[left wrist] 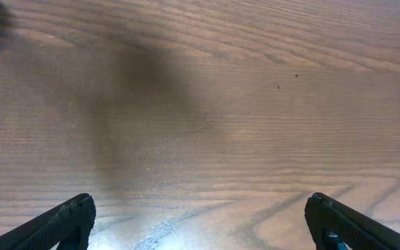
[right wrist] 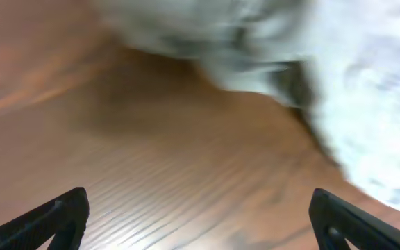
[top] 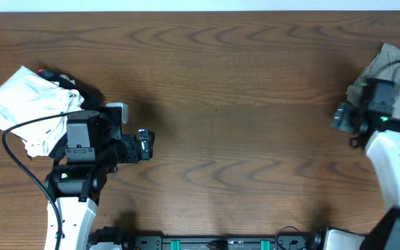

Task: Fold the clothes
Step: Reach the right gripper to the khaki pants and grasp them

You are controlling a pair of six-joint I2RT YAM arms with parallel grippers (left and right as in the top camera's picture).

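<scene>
Grained wood table [top: 255, 104] under left end effector [left wrist: 198, 208] and right end effector [right wrist: 198, 201], both apart; rumpled, seemingly khaki clothes [top: 394, 57]

Overhead: bright, even | left wrist: sharp, soft shadow far left on brown wooden table [left wrist: 255, 104], glare near | right wrist: heavily blurred

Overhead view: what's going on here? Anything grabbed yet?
Nothing is held yet. The right gripper is open beside the crumpled pale khaki-green cotton garment at the right edge of the brown wooden table, with only wood between its fingers. The left gripper is open over bare wood. A bunched white cloth garment and a black garment lie at the left side, beside that arm. Folding has not begun.
</scene>
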